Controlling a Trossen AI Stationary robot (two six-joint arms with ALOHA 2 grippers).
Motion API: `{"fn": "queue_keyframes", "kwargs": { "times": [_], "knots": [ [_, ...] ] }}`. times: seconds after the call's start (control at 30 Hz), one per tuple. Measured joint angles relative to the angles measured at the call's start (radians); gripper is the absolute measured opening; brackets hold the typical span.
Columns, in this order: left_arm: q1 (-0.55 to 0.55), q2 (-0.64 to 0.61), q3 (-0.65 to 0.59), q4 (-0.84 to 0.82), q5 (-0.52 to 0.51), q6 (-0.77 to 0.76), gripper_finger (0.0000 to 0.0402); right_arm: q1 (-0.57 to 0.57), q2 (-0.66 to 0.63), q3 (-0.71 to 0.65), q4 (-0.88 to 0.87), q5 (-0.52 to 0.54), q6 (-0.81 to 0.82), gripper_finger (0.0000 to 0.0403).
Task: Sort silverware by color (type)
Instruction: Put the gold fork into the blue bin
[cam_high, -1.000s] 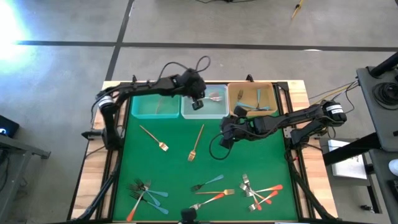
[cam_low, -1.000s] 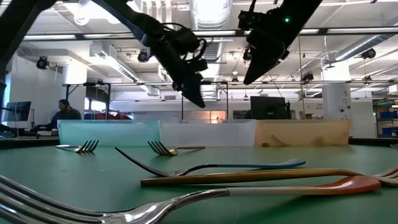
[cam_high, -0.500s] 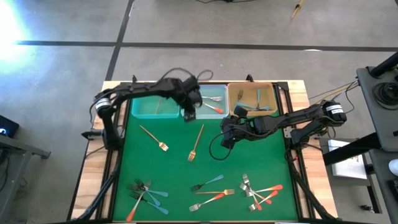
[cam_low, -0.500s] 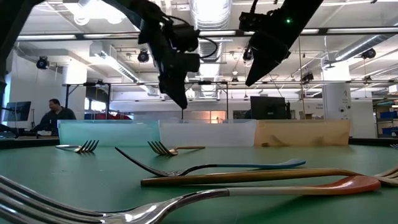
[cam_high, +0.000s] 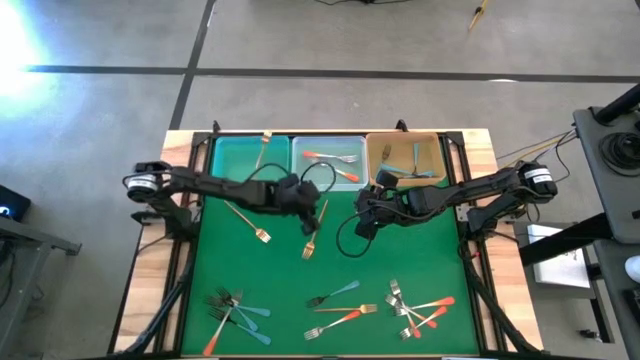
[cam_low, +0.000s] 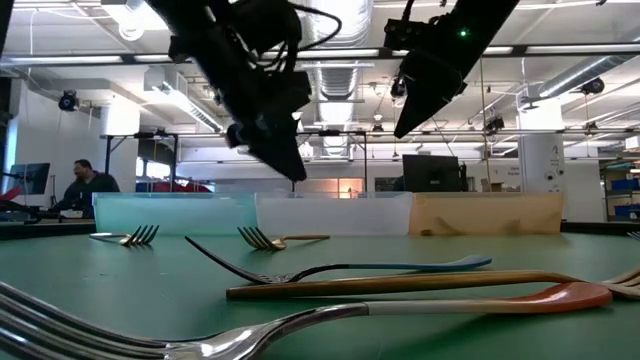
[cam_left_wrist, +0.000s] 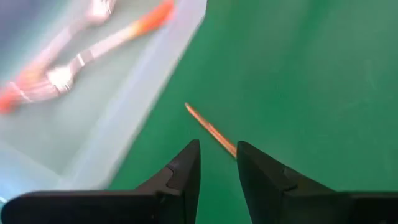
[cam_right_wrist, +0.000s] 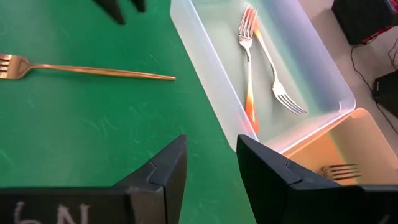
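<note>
My left gripper (cam_high: 303, 203) (cam_left_wrist: 217, 167) is open and hovers over the green mat just short of the clear middle bin (cam_high: 328, 176). It stands above the handle end (cam_left_wrist: 210, 129) of a loose all-gold fork (cam_high: 315, 231). My right gripper (cam_high: 364, 223) (cam_right_wrist: 211, 163) is open and empty, hanging above the mat beside that same gold fork (cam_right_wrist: 87, 68). Two orange-handled forks (cam_right_wrist: 250, 68) lie in the clear bin. A gold fork (cam_high: 263, 150) lies in the teal bin, and blue-handled forks (cam_high: 412, 165) lie in the tan bin.
A second gold fork (cam_high: 248, 221) lies flat on the mat to the left. Mixed fork heaps sit near the front edge at left (cam_high: 235, 312), middle (cam_high: 340, 306) and right (cam_high: 420, 306). The three bins line the far edge. A person (cam_low: 85, 185) sits far behind the table.
My left gripper has swung from above the clear middle bin toward the table's near edge and come down over the mat, ending above the gold fork's handle end. Its arm no longer covers the teal bin. My right arm has stayed put.
</note>
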Motion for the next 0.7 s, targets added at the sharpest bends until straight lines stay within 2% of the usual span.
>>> {"fn": "queue_keyframes", "kwargs": {
  "times": [0.17,0.3,0.37,0.57,0.7],
  "knots": [
    [-0.017,0.028,-0.033,-0.009,0.001,-0.21,0.0088,0.0,0.0,0.0,0.0,0.0,0.0,0.0132],
    [-0.038,0.044,-0.03,0.013,0.091,-0.299,0.0088,0.0,0.0,0.0,0.0,0.0,0.0,0.0132],
    [-0.05,0.049,-0.019,0.004,0.103,-0.354,0.0089,0.0,0.0,0.0,0.0,0.0,0.0,0.0132],
    [-0.092,0.103,0.02,-0.016,0.133,-0.423,0.0104,0.0,0.0,0.0,0.0,0.0,0.0,0.0132],
    [-0.1,0.168,0.094,-0.12,0.13,-0.435,0.0121,0.0,0.0,0.0,0.001,0.0,0.0,0.0132]
  ]
}}
